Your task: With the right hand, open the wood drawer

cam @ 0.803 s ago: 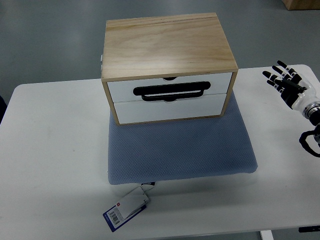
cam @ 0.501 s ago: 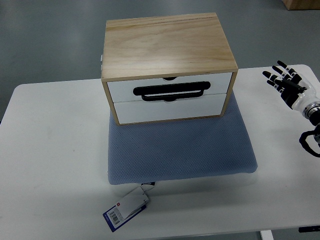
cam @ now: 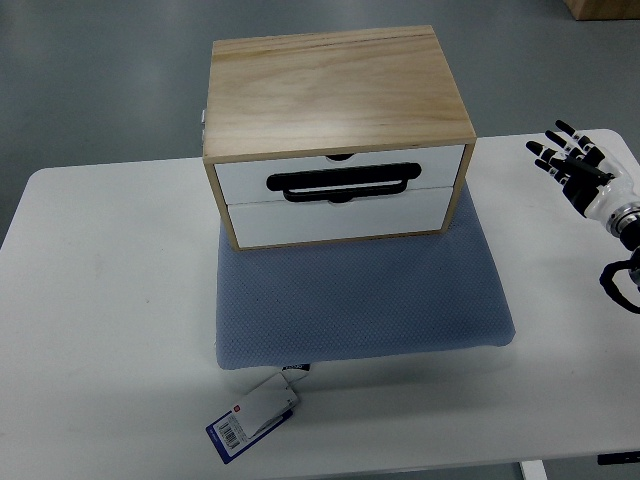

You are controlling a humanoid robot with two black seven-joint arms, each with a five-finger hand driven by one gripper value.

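Observation:
A light wood drawer box (cam: 335, 90) stands on a blue-grey mat (cam: 360, 300) in the middle of the white table (cam: 110, 330). It has two white drawer fronts, both closed; the upper drawer (cam: 340, 180) carries a black loop handle (cam: 340, 184), the lower drawer (cam: 335, 215) sits flush beneath it. My right hand (cam: 572, 160) hovers over the table's right edge, well to the right of the box, fingers spread and holding nothing. The left arm is out of sight.
A white and blue barcode tag (cam: 252, 415) lies on the table below the mat's front left corner. The table's front edge runs along the bottom of the picture. Grey floor lies behind the box.

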